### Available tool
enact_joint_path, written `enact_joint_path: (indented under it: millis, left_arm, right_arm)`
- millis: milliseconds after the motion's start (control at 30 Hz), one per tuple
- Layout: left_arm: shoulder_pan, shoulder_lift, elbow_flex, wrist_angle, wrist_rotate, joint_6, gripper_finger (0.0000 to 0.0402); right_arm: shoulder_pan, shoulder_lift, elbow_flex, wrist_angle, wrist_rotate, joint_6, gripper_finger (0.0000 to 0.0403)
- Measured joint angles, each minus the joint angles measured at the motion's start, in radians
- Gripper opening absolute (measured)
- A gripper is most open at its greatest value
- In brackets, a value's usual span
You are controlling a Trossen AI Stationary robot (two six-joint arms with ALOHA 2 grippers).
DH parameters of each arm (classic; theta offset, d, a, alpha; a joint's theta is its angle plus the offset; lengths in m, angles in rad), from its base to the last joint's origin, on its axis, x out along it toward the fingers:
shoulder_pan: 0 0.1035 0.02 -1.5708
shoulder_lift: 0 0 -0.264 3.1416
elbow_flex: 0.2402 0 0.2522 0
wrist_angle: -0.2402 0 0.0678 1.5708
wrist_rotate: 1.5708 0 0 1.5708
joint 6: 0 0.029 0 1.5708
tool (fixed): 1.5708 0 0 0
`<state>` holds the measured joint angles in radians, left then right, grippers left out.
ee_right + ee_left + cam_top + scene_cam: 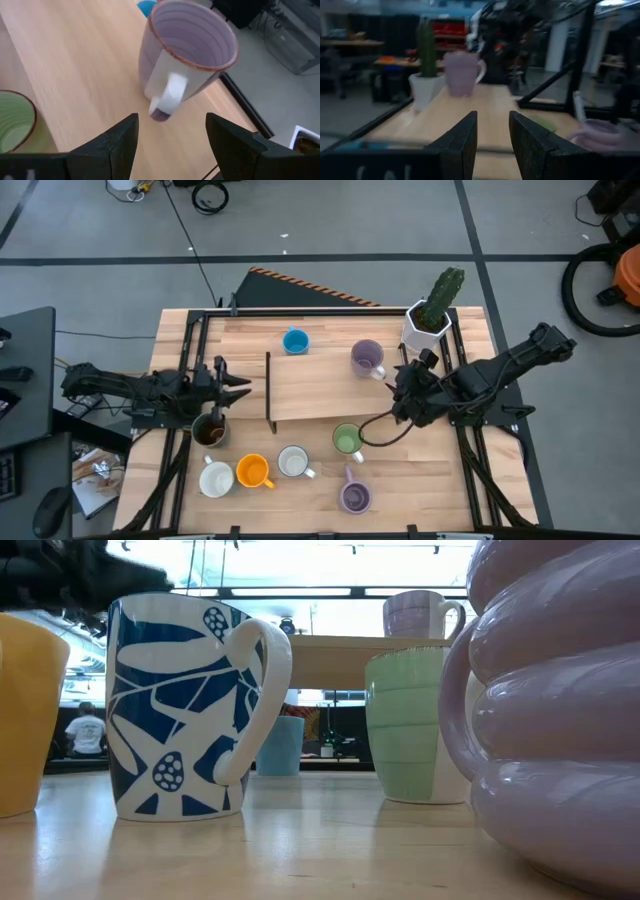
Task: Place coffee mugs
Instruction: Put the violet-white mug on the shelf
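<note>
My right gripper (170,137) is hovering with its fingers (117,142) spread wide and gripping nothing, just short of the handle of the purple mug (187,52), which is standing upright on the raised wooden board (320,385). In the high view this gripper (405,395) is sitting to the right of both that purple mug (367,357) and the green mug (347,440). My left gripper (240,388) is waiting at the board's left edge, above the dark brown mug (210,430), its fingers (462,142) parted partway and empty. The blue mug (295,341) is standing on the board's far side. Along the table's (420,480) near edge are standing a white mug (216,478), the orange mug (252,471), a patterned white mug (293,462) and the second purple mug (355,497). The cactus pot (425,328) is occupying the far right corner.
</note>
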<state>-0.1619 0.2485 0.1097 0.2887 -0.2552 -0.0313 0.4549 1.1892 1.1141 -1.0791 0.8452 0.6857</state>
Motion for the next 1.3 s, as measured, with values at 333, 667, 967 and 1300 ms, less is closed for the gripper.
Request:
enact_joint_path:
  millis: [333, 667, 967, 1300]
  left_arm:
    - [-0.088, 0.0, 0.043, -0.049, 0.015, 0.122, 0.0118]
    - [-0.105, 0.0, 0.043, -0.048, -0.072, 0.012, 0.0118]
    - [-0.105, 0.0, 0.043, -0.047, -0.089, -0.036, 0.0118]
    - [-0.105, 0.0, 0.044, -0.05, -0.092, -0.036, 0.0118]
  right_arm:
    - [0.004, -0.012, -0.042, 0.001, -0.015, -0.032, 0.0238]
    - [-0.008, -0.021, -0.077, 0.114, -0.027, -0.087, 0.0238]
    - [-0.028, 0.02, -0.077, 0.126, 0.07, -0.062, 0.0238]
    - [-0.112, 0.02, -0.077, 0.096, 0.089, -0.1, 0.0238]
